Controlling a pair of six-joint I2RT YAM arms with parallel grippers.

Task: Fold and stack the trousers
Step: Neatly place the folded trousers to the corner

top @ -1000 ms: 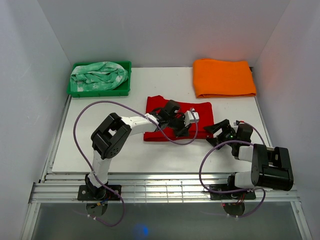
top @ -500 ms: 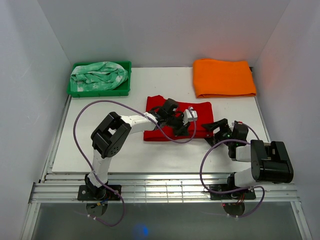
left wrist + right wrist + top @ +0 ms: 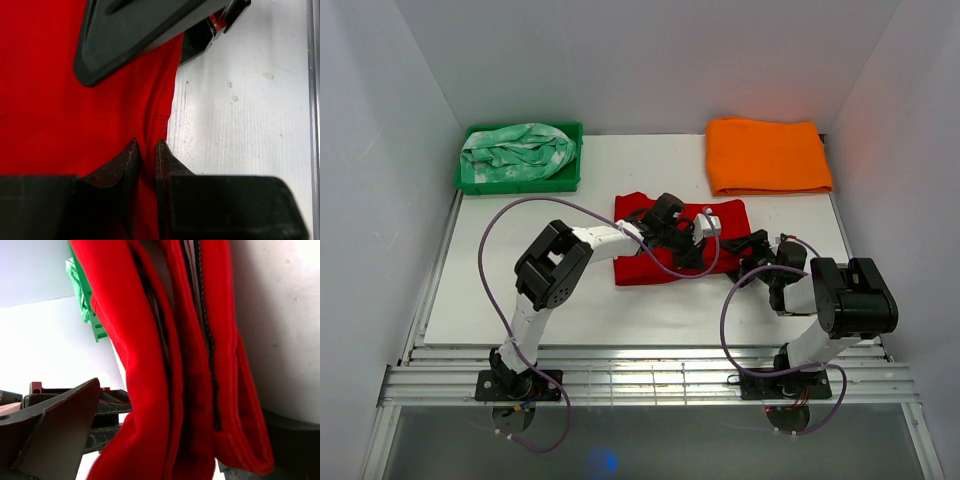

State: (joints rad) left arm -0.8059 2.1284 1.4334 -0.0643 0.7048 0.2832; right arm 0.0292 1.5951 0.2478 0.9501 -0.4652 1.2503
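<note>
On the surface [image 3: 520,290], from above: folded red trousers [image 3: 642,268] at centre; left tool [image 3: 700,258] at their near edge, right tool [image 3: 748,250] at their right end.
Left wrist: tool narrow, pinching a cloth ridge.
Right wrist: tool wide, layered trouser edge between its fingers.

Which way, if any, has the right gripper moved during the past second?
Yes: the right gripper moved forward, nearer the fixed orange cloth, onto the edge of the trousers.

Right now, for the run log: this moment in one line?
left end effector: shut on trousers | right end effector: open, straddling trousers' edge | stack: not yet
</note>
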